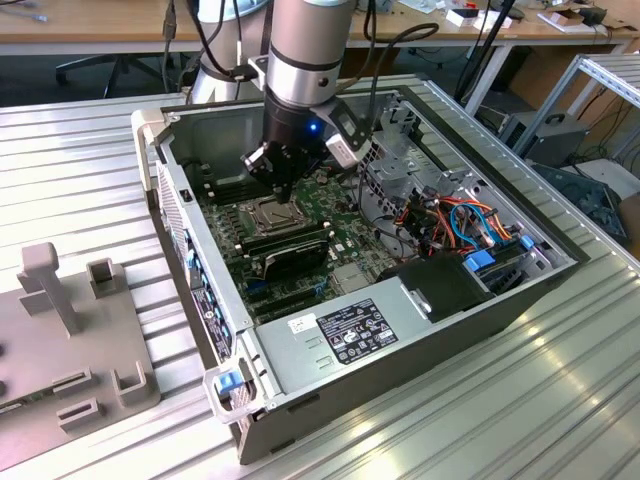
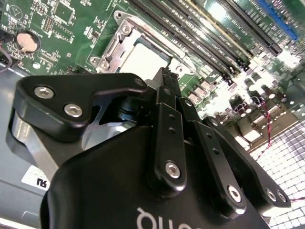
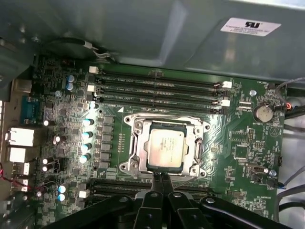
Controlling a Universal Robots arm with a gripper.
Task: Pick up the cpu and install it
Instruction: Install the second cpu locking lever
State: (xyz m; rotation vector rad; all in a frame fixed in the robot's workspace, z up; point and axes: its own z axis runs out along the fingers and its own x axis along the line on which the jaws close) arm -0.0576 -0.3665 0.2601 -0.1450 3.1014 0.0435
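A dull silver-grey square metal cpu lies just beyond the black metal fingertips, framed by a shiny silver socket rim on the dark green motherboard with black memory slots.

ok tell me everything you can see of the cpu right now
The cpu is a flat square chip with a dull silver-grey metal top bearing faint print. It lies level in the metal-rimmed socket on the green motherboard, between the memory slot rows. The claw sits shut at its edge, fingertips together, holding nothing.
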